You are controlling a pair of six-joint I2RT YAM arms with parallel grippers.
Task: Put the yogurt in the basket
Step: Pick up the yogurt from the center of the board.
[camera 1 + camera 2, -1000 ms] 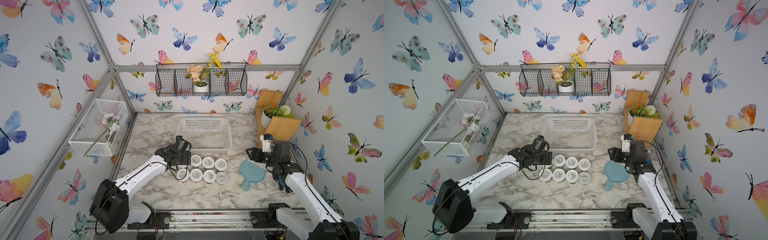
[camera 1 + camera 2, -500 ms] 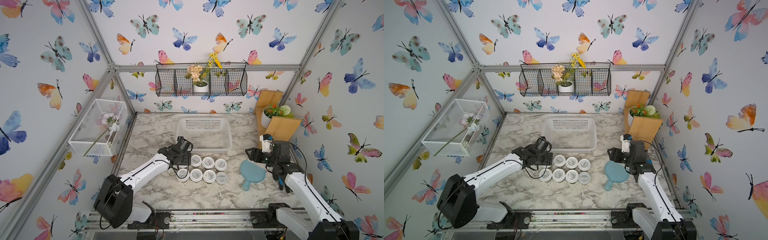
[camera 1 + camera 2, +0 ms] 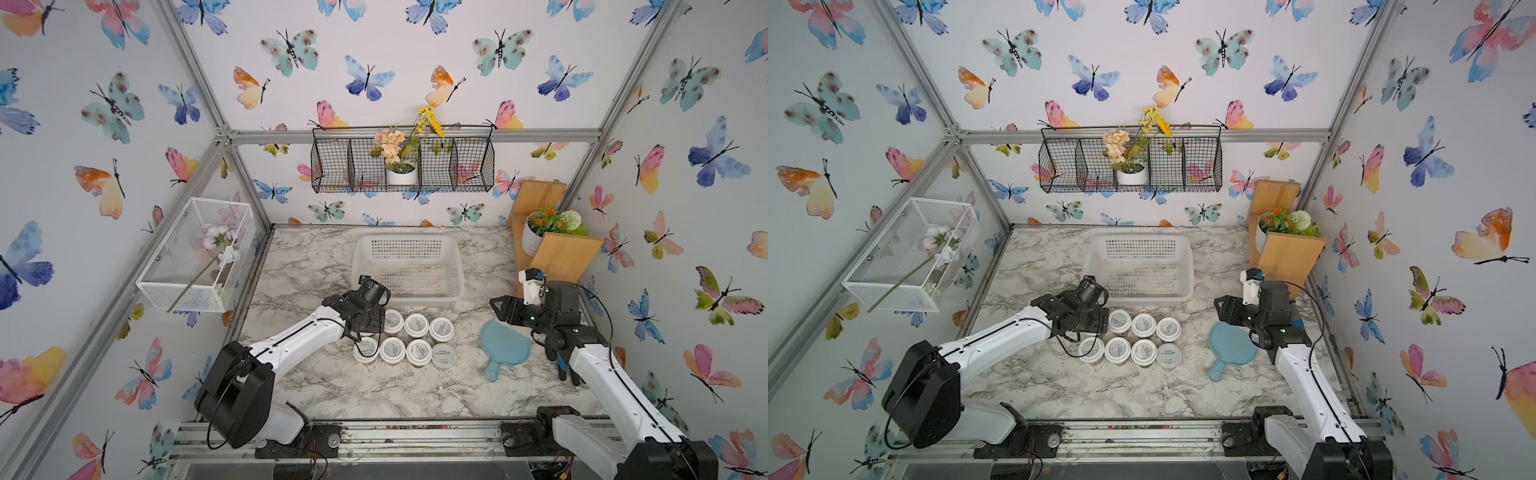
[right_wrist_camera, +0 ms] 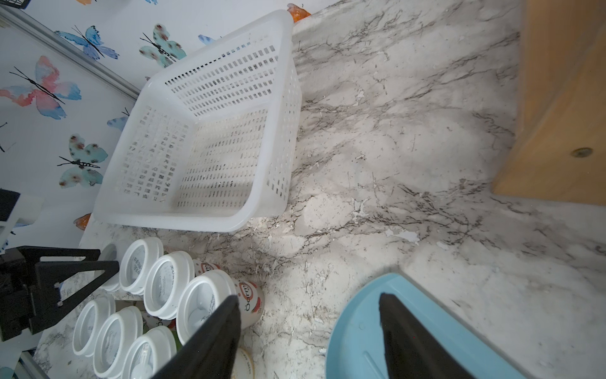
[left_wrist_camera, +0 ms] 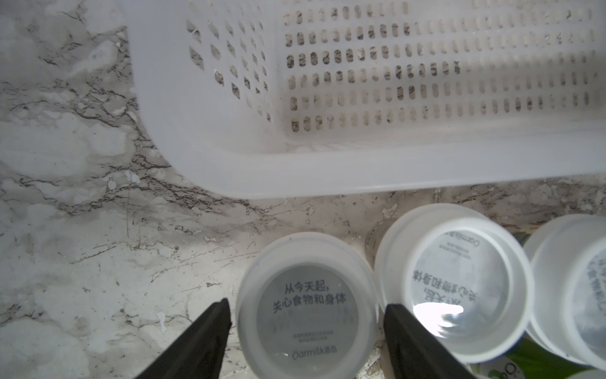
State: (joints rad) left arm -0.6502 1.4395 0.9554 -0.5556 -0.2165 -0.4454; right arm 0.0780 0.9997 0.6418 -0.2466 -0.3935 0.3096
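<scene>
**Yogurt jars** (image 3: 416, 324): two rows of four, upright on the marble table (image 3: 316, 257). All of them are outside the basket (image 3: 415, 298), which sits just beyond the block at its 12 o'clock.

**Corner jar** (image 5: 308, 331): this jar stands at the block's 10 o'clock corner. I see the left gripper (image 5: 306, 303) directly over it, with one black finger (image 5: 210, 331) on each side of the lid and close against the rim. I cannot tell whether they press the jar or only flank it.

**Right gripper** (image 4: 308, 297): it hangs at the block's 3 o'clock with its jaws apart and nothing between them. It is above the 12 o'clock edge of a light-blue paddle-shaped board (image 3: 505, 345) that lies flat on the table.
</scene>
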